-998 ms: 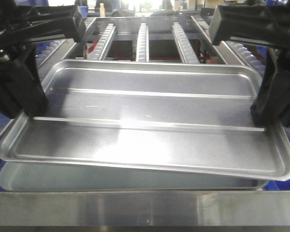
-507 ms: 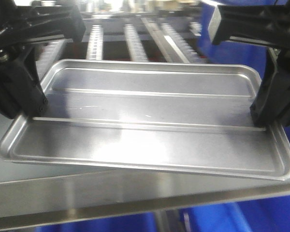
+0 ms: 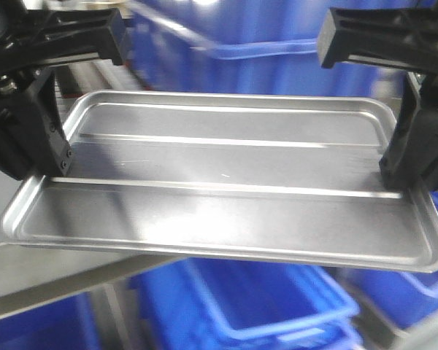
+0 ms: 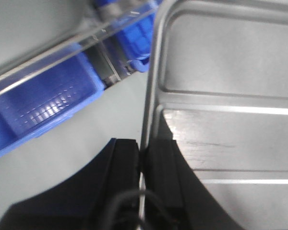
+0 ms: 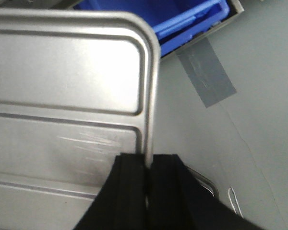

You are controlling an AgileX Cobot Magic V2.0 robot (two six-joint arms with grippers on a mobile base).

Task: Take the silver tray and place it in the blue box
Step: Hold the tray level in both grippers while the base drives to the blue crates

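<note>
Mid-frame, silver tray (image 3: 226, 197) hangs airborne, clear of the bench. Left pincer (image 4: 143, 148) and right pincer (image 5: 148, 163) are each clamped on 1 end rim. Grab looks done. Blue box (image 3: 299, 324) sits at lower frame beneath the tray; lowering and release remain.

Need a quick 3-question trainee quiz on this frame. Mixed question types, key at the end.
1. True or false: the floor of the silver tray is plain, with no ridges.
2. Where do the left hand and the right hand grip the tray?
A) both on the long near rim
B) one on each short-side rim
C) on the middle of the floor
3. Short answer: is the tray in the blue box yet?

Key
1. False: two long ridges cross it.
2. B.
3. No: both hands hold it in the air, and the box shows lower in the front view.
</note>
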